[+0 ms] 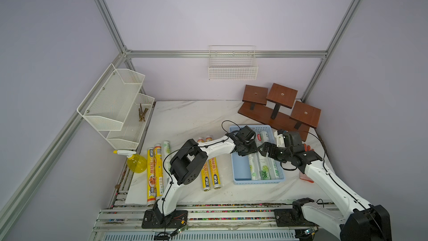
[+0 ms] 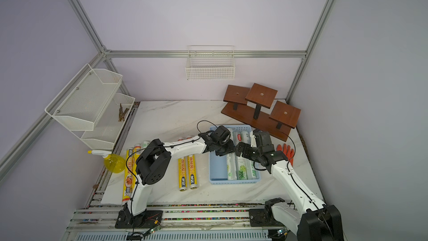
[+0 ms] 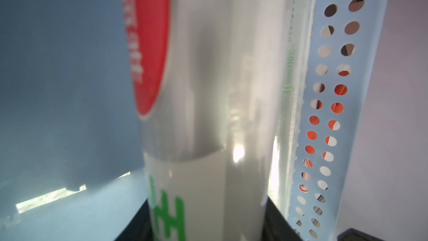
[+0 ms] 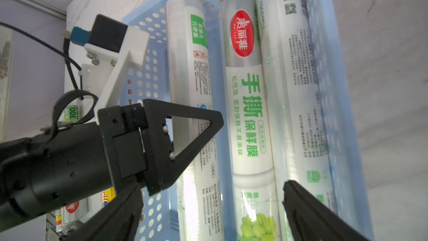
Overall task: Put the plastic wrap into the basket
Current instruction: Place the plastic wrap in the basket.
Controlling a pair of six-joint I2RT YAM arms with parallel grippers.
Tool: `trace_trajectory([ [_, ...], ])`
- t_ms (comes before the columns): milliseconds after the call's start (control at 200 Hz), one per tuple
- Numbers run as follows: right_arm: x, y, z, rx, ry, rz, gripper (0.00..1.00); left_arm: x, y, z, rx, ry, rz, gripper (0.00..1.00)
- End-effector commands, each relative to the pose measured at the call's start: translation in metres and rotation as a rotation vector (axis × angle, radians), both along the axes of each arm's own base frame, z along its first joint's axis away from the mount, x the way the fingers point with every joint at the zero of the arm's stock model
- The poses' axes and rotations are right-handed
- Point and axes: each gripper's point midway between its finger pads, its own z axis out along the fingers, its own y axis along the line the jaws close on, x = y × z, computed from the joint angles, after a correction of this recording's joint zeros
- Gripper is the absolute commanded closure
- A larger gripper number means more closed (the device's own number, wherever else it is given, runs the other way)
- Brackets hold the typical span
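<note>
Left gripper [image 1: 247, 152], seemingly clamped on a roll [image 3: 208, 112], should now release it in the basket [image 1: 240, 169]; right gripper [image 4: 208, 188] gapes.

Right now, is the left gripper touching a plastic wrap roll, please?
Touching: the left wrist view shows the white roll wedged between the black fingers of the left gripper, with no gap on either side.

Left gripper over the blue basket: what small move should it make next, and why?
Probably open the fingers of the left gripper and let go. The white roll between them appears to lie level in the basket beside two other rolls, so it seems placed. The right gripper hangs open nearby.
</note>
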Motion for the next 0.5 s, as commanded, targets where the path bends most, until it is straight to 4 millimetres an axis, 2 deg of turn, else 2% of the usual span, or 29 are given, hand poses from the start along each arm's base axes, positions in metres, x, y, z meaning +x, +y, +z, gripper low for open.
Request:
trace_trajectory([
  [0, -0.0026, -0.0024, -0.0084, -0.014, 0.017, 0.001, 0.01, 0.0061, -0.0220, 0.0294, -0.094, -0.041, -0.023, 0.70],
  [170, -0.0022, -0.0048, -0.0091, -0.023, 0.013, -0.010, 0.01, 0.0040, -0.0220, 0.0236, -0.087, -0.029, -0.026, 0.61],
  [305, -0.0024, -0.0048, -0.0084, -0.021, 0.012, -0.013, 0.01, 0.0043, -0.0209, 0.0221, -0.083, -0.026, -0.023, 0.50],
  [495, -0.0024, -0.0068, -0.0064, -0.027, 0.004, -0.020, 0.01, 0.0047, -0.0196, 0.0216, -0.080, -0.024, -0.021, 0.45],
])
